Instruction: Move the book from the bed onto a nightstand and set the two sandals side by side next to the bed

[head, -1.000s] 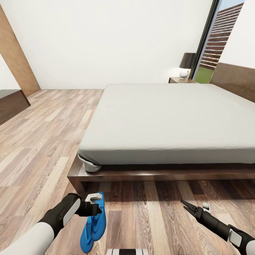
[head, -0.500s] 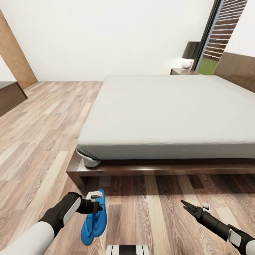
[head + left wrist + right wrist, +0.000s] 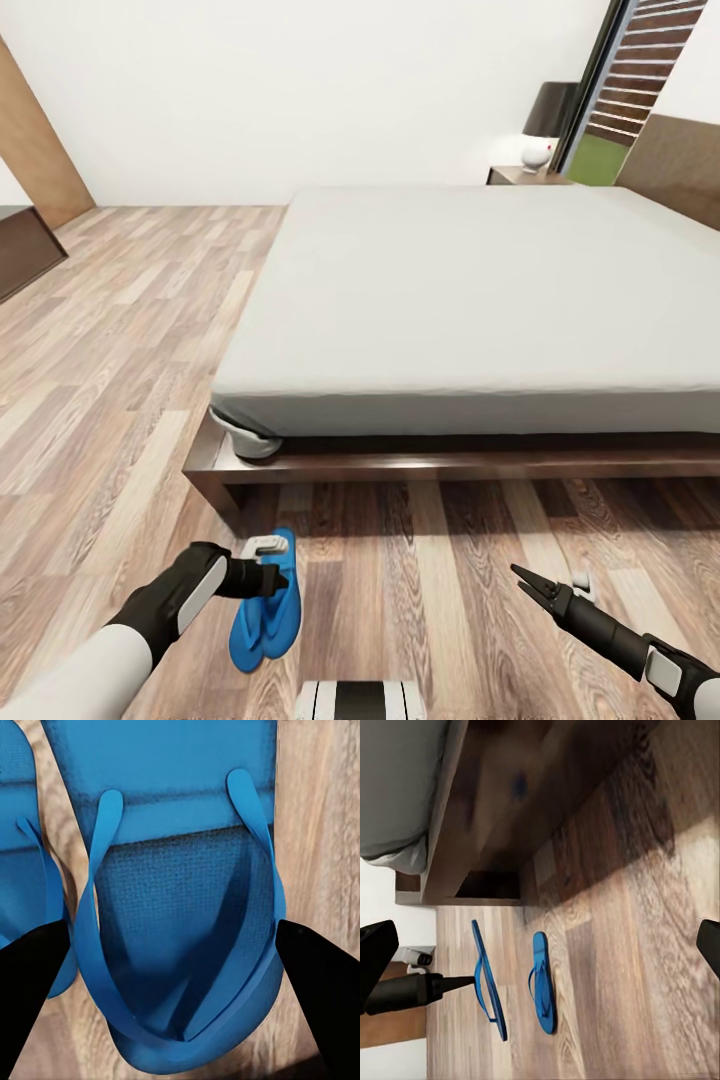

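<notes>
Head view first: I'm looking down at the large low bed with its dark brown wooden frame (image 3: 450,465) and plain grey-beige mattress, sitting on the wood-plank floor (image 3: 110,330). Down near the frame's closest corner, my left gripper (image 3: 268,578) has hold of a bright blue flat sandal (image 3: 284,600), and a second blue sandal (image 3: 247,635) sits just beside it on the side toward my left arm. My right gripper (image 3: 522,578) hangs over bare planks well apart from both, with nothing in it. Past the far corner of the bed there's a small dark reddish-brown nightstand (image 3: 520,176) with a white round lamp with a dark shade (image 3: 545,130) on top, next to the tall dark-framed window (image 3: 600,90). The mattress top looks bare from here, so I can't say where the book is.

Left wrist view: the held sandal (image 3: 184,907) is right between my two dark fingertips (image 3: 30,990), straps facing the camera, fingers spread about as wide as the sole. The other sandal (image 3: 22,870) is alongside.

Right wrist view: my fingers (image 3: 375,956) are spread wide, empty. One sandal (image 3: 542,982) lies flat on the planks; the other (image 3: 487,982) is roughly level above the floor, seen edge-on, pinched by my left gripper (image 3: 465,982), just beside the first and near the bed frame (image 3: 510,810).
</notes>
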